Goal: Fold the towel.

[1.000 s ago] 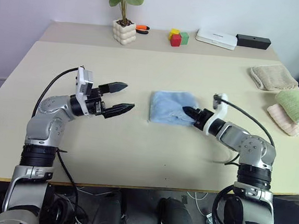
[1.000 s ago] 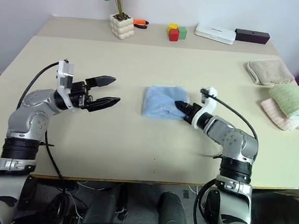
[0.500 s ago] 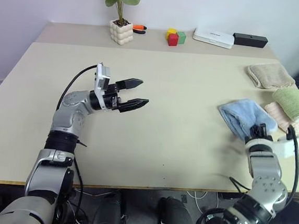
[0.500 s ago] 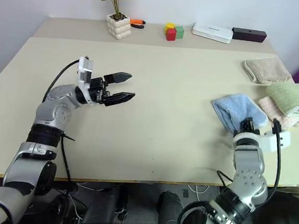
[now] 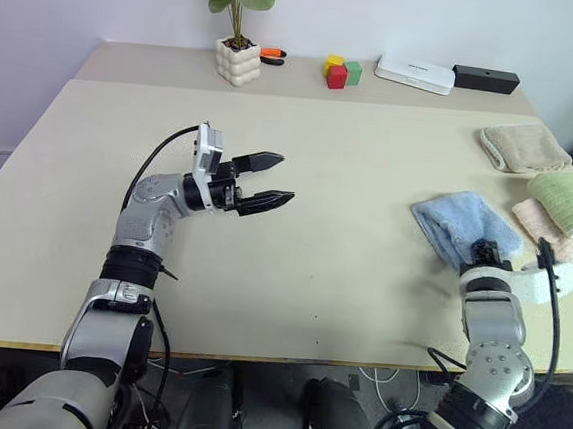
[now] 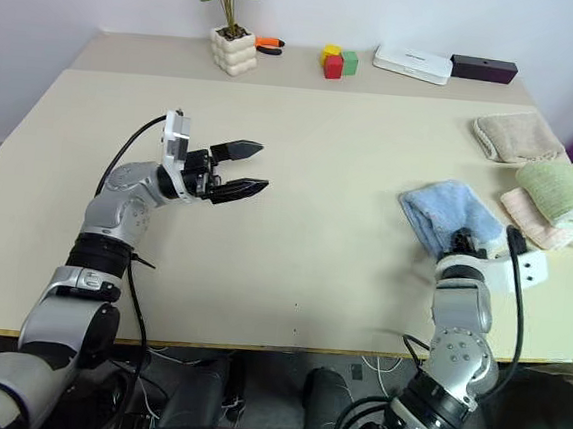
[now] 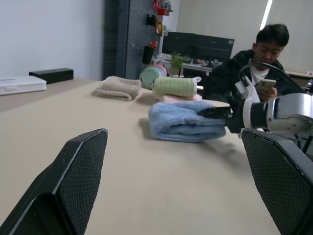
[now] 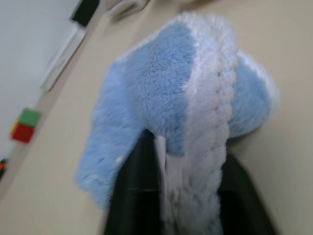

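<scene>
The towel (image 5: 461,225), light blue with pale edging, lies folded into a thick bundle on the right part of the table (image 5: 342,270), close to a pile of other folded towels. My right gripper (image 5: 486,254) reaches it from the near side. In the right wrist view its two black fingers (image 8: 134,196) straddle the towel's whitish edge (image 8: 208,122) and touch it on both sides. My left gripper (image 5: 288,179) hovers open over the middle of the table, pointing right at the towel (image 7: 186,120), with nothing between its fingers.
Just right of the blue towel are folded green (image 5: 569,199) and pink (image 5: 546,229) towels, with a beige one (image 5: 523,148) farther back. Along the back edge stand a potted plant (image 5: 238,60), coloured blocks (image 5: 343,73), a white box (image 5: 414,73) and a black box (image 5: 485,78). A seated person (image 7: 259,54) is beyond the table.
My right gripper has carried the towel from the table's middle to the right, beside the pile of folded towels. My left gripper has moved toward the centre, still open.
</scene>
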Motion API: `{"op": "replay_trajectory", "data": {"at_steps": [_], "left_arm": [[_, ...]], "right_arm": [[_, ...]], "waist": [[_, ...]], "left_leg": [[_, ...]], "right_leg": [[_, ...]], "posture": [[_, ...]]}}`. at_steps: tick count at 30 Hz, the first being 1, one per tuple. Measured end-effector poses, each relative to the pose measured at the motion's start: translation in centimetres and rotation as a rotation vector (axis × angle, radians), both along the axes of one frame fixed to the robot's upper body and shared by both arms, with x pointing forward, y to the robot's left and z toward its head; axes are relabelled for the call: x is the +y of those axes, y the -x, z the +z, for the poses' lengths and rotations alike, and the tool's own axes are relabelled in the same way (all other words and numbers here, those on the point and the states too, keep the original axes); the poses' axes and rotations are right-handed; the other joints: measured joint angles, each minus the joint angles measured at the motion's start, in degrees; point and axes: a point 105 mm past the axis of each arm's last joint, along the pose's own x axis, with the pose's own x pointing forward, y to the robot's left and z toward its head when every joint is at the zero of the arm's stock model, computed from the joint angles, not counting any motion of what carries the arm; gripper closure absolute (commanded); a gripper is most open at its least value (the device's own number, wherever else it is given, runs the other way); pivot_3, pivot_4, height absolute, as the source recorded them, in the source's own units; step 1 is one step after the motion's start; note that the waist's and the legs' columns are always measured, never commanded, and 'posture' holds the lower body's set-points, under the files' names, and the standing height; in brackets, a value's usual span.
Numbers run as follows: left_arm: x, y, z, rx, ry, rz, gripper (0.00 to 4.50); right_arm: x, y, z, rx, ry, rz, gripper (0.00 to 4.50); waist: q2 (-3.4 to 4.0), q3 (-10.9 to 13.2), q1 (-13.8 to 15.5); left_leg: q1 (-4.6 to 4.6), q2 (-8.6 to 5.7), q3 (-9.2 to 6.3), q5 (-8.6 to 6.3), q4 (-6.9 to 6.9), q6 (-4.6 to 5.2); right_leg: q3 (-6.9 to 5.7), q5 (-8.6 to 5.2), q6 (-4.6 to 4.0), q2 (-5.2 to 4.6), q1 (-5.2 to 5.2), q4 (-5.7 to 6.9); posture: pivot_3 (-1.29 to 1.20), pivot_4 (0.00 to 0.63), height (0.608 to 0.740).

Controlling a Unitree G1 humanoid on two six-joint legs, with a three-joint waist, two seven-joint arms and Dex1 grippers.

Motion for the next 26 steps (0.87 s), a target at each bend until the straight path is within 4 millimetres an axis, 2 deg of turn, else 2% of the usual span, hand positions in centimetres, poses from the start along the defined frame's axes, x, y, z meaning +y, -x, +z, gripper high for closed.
{"op": "replay_trajectory", "data": {"at_steps": [3,4,11,13,15,17,19,21,26], "left_arm": [[0.2,0.1,-0.7,0.012,0.004,0.010,0.00],[0.1,0.1,-0.8,0.015,0.006,0.011,0.00],[0.0,0.3,-1.3,0.021,0.015,0.028,0.00],[0.1,0.3,-1.5,0.026,0.015,0.032,0.00],[0.3,0.3,-1.4,0.012,0.010,0.038,0.00],[0.5,0.3,-1.3,-0.004,0.004,0.042,0.00],[1.2,0.4,-1.5,-0.013,-0.029,0.029,0.00],[2.3,0.6,-1.8,-0.021,-0.079,0.030,0.00],[3.9,0.9,-2.6,-0.002,-0.109,0.064,0.00]], "right_arm": [[-2.2,1.0,0.8,0.012,0.071,-0.084,0.36],[-2.6,1.2,1.1,0.007,0.085,-0.098,0.02],[-3.9,1.9,1.3,0.082,0.169,-0.153,0.02],[-4.9,1.8,2.5,0.087,0.255,-0.151,0.02],[-4.8,0.6,5.3,0.042,0.427,-0.064,0.02],[-3.5,-1.0,8.3,-0.025,0.596,0.062,0.02],[-0.4,-2.8,10.4,-0.082,0.775,0.280,0.02],[3.1,-3.9,10.8,-0.107,0.921,0.503,0.02],[9.4,-4.5,10.7,-0.228,1.030,0.835,0.02]], "waist": [[0.00,0.0,-0.2],[0.00,0.0,-0.3],[0.01,0.0,0.0],[0.03,0.0,0.0],[0.07,0.0,-0.2],[0.08,0.0,-0.4],[0.08,0.0,-0.6],[0.08,0.0,-0.5],[0.05,0.1,0.3]], "left_leg": [[0.01,0.01,0.00,0.00,-0.01,0.00],[0.01,0.02,-0.01,0.00,-0.01,0.00],[0.00,0.00,0.00,0.00,-0.01,0.00],[-0.01,-0.02,0.02,0.00,0.06,0.01],[0.00,-0.02,0.04,-0.01,0.09,0.02],[0.05,0.02,0.02,-0.01,0.06,0.02],[0.08,0.02,-0.01,-0.01,-0.04,0.02],[0.08,0.02,-0.02,0.00,-0.19,0.02],[-0.02,-0.02,0.01,0.00,-0.19,0.01]], "right_leg": [[0.00,0.00,0.00,0.00,-0.02,0.01],[0.00,0.00,0.00,0.01,-0.02,0.01],[0.01,0.00,0.00,0.01,-0.01,0.00],[0.04,0.00,0.00,0.00,0.01,0.00],[0.11,0.00,0.00,0.00,-0.01,0.00],[0.11,-0.01,-0.01,0.04,0.01,0.00],[0.13,-0.01,-0.02,0.10,-0.04,0.00],[0.13,-0.02,-0.03,0.11,-0.10,0.00],[0.11,-0.01,-0.01,0.09,-0.12,-0.08]], "posture": [[0.00,0.150,0.735],[0.00,0.150,0.735],[0.00,0.150,0.735],[0.00,0.150,0.735],[0.00,0.150,0.735],[0.00,0.150,0.735],[0.00,0.150,0.735],[0.00,0.150,0.735],[0.00,0.150,0.735]]}}
